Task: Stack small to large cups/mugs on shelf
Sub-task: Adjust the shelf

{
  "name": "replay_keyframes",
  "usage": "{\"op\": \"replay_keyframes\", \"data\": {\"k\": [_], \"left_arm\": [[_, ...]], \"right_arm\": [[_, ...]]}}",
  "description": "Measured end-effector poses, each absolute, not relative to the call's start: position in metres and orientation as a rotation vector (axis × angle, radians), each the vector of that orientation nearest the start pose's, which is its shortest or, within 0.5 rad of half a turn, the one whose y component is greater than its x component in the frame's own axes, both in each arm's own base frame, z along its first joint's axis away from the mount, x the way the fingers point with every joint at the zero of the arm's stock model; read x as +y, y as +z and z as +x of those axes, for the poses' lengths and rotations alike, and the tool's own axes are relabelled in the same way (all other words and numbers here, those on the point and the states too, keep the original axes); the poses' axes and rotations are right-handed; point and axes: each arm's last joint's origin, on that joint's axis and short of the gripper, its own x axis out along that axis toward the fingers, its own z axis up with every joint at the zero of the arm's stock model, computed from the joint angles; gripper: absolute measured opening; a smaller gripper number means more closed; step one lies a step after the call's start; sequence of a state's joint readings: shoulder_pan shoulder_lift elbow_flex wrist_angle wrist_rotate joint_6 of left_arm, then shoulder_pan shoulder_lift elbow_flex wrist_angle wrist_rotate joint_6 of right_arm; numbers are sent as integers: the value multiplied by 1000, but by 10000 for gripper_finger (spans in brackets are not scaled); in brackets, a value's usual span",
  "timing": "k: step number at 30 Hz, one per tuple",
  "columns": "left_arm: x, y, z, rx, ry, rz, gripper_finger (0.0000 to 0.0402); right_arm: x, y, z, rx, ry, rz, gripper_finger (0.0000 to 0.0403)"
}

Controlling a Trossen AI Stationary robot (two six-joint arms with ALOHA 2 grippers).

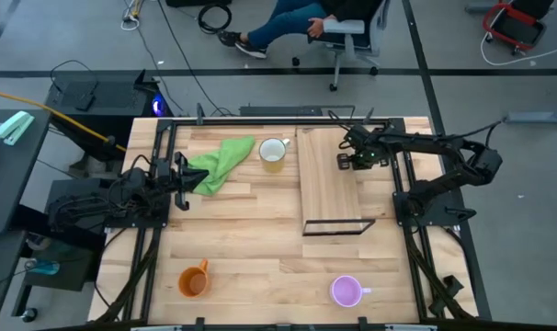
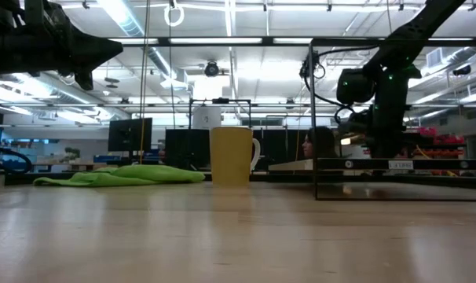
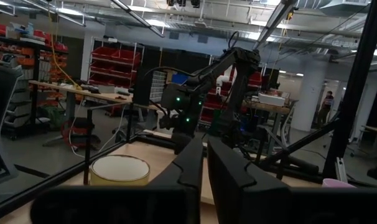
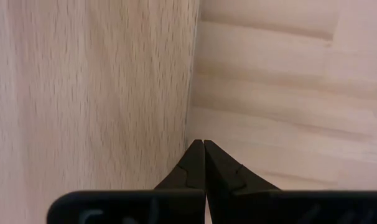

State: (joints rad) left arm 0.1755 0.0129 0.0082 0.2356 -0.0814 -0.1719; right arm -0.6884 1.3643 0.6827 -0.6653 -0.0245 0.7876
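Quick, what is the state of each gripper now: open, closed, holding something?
Left gripper: closed, holding nothing, beside the green cloth.
Right gripper: closed, holding nothing, over the shelf.

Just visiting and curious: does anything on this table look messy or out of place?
Only the green cloth, lying crumpled near the yellow mug. The orange mug and purple mug stand upright, apart; the shelf carries no mugs yet.
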Motion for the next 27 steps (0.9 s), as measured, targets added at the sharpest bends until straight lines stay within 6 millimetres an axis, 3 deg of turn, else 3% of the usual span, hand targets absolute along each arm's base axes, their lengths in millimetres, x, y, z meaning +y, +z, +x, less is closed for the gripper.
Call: {"op": "replay_keyframes", "data": {"k": [22,27], "left_arm": [[19,188,93,-252,236,-156,33],[19,188,93,-253,235,-159,31]], "right_arm": [[-129,161,177,987,-1018,1147,2],[-124,161,171,1079,-1019,1144,2]]}}
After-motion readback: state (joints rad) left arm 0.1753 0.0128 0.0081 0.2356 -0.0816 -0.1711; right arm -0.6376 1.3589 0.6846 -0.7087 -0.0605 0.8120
